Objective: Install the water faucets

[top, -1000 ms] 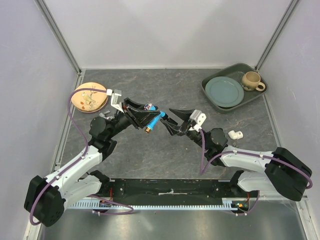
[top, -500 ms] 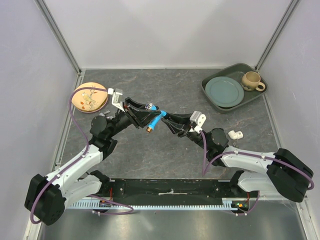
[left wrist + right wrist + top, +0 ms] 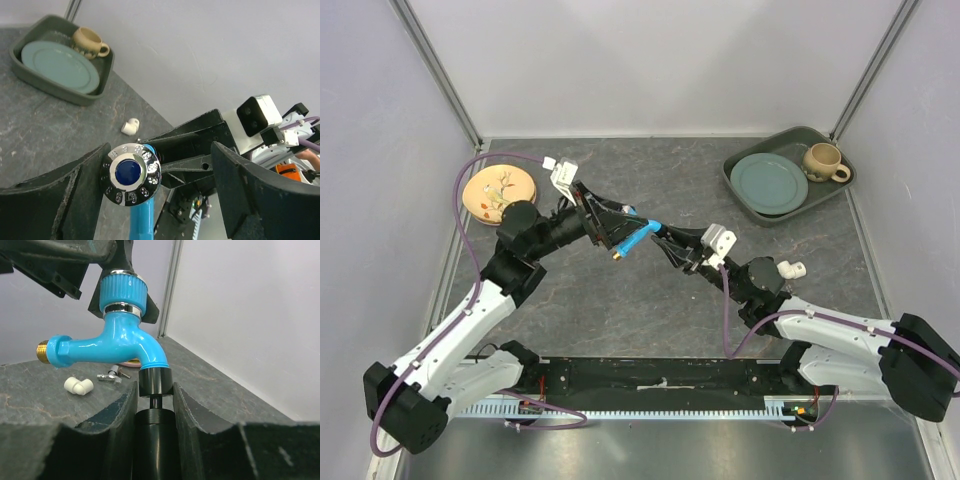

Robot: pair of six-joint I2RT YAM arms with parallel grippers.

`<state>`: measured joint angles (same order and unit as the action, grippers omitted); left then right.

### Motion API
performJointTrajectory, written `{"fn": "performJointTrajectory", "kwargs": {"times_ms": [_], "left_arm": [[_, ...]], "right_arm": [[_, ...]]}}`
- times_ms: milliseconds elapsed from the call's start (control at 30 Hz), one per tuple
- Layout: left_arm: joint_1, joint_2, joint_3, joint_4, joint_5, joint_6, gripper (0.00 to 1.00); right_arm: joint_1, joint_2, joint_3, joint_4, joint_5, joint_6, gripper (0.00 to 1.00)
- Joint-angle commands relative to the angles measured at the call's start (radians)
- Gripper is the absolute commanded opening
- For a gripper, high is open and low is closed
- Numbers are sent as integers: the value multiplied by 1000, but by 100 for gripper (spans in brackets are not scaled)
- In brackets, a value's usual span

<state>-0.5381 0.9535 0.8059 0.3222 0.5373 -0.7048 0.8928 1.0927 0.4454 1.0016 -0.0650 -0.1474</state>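
Note:
The bright blue faucet (image 3: 636, 238) hangs in the air between my two grippers, its brass threaded tip (image 3: 616, 254) pointing down-left. My right gripper (image 3: 666, 239) is shut on its black end piece (image 3: 155, 381), the faucet body (image 3: 112, 342) curving above the jaws. My left gripper (image 3: 609, 226) is open around the chrome round knob (image 3: 131, 172). The knob lies against the left finger (image 3: 75, 200), with a wide gap to the other finger. The green faucet is not in view.
A white elbow pipe piece (image 3: 790, 268) lies right of the right arm. Another elbow (image 3: 78, 385) and a small metal part (image 3: 111, 377) lie on the table beyond the faucet. A pink plate (image 3: 498, 192) sits back left. A green tray (image 3: 732, 180) holds a plate and a mug (image 3: 823, 162).
My right gripper moved in and shut on the faucet's black end. My left gripper turned a little, almost in place, and the faucet shifted slightly right and up.

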Motion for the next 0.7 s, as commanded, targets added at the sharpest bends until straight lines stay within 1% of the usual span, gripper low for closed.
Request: {"fn": "performJointTrajectory", "kwargs": {"times_ms": [0, 133, 167, 233, 267, 300, 400, 467, 533, 600, 667], "left_arm": [[0, 10, 81, -205, 43, 60, 87], [0, 8, 69, -258, 13, 87, 89], [0, 7, 69, -293, 3, 96, 89], [0, -12, 85, -356, -61, 122, 90], [-2, -21, 93, -424, -97, 128, 91], [0, -30, 113, -455, -173, 128, 91], [0, -73, 153, -530, -233, 120, 92], [-2, -82, 173, -555, -231, 102, 92], [0, -72, 202, -601, -215, 71, 95], [0, -56, 231, -641, -200, 51, 95], [0, -39, 234, -647, -189, 38, 95]], "right_arm": [[0, -31, 35, 6, 16, -31, 0], [1, -34, 35, 6, 14, -20, 0], [0, -36, 35, 5, 14, -18, 0], [0, -42, 35, -6, 14, -17, 0], [0, -45, 35, -9, 14, -17, 0], [1, -47, 36, -18, 14, -17, 0], [1, -45, 41, -38, 14, -21, 0], [0, -39, 44, -46, 14, -23, 0], [0, -30, 49, -50, 16, -29, 0], [0, -21, 55, -58, 17, -34, 0], [1, -13, 61, -67, 21, -43, 0]]}}
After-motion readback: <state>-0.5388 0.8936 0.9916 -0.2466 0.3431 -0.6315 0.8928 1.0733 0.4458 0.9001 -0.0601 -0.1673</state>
